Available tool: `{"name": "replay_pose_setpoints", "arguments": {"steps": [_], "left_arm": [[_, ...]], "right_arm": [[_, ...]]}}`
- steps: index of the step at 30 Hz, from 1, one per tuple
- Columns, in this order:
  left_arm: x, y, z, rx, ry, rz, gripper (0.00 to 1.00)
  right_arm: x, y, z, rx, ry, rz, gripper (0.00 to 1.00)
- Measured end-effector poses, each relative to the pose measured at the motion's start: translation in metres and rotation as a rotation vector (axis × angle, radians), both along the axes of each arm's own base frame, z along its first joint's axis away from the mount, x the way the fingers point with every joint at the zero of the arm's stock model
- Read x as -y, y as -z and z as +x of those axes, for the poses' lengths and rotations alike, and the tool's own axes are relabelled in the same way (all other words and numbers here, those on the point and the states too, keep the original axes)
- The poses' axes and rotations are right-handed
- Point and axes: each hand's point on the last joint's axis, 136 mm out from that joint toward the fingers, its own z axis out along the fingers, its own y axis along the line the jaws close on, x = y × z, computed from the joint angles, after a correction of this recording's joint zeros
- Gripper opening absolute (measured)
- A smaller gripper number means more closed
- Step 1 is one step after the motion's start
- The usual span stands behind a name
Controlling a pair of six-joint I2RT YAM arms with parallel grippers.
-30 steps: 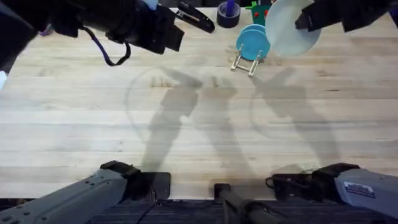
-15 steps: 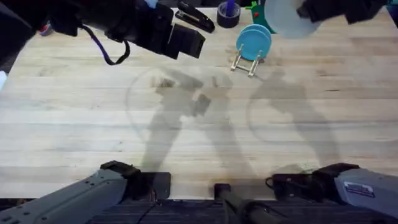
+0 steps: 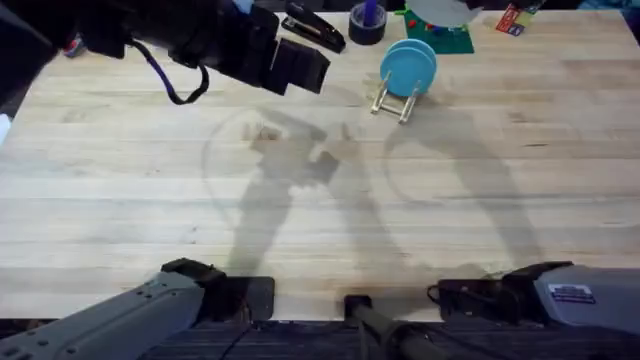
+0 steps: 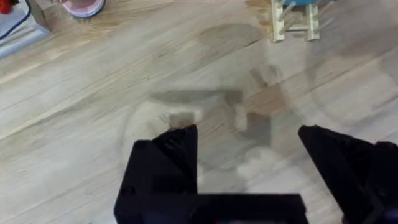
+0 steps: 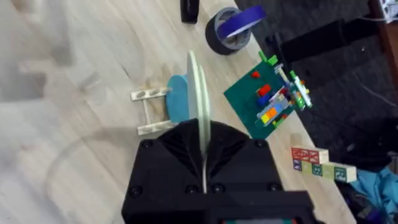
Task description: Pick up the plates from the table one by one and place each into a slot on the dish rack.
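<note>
R gripper [image 5: 202, 165] – I've got cream plate [image 5: 198, 99] pinched edge-on, above dish rack [image 3: 398, 98] | teal plate [image 3: 408, 66] slotted | L gripper [image 4: 249, 155] wide open – empty, over table [image 3: 320, 200]

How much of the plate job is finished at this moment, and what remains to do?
Done: the teal-blue plate stands upright in the dish rack. In hand: the right gripper is shut on the pale plate, held edge-on above the rack. Left: lowering that plate into a free slot and letting go. The left gripper is open over bare table, holding nothing.
</note>
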Motion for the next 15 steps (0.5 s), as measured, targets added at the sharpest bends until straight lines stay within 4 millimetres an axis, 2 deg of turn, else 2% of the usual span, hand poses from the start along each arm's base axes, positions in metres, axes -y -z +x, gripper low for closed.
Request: {"name": "replay_pose_setpoints", "arguments": {"steps": [8,15], "left_arm": [[0.000,0.000,0.000,0.000,0.000,0.000,0.994],[0.000,0.000,0.000,0.000,0.000,0.000,0.995]], "right_arm": [[0.007,0.013,0.012,-0.021,0.005,-0.022,0.029],[0.006,0.015,0.014,-0.021,0.002,-0.025,0.029]]}}
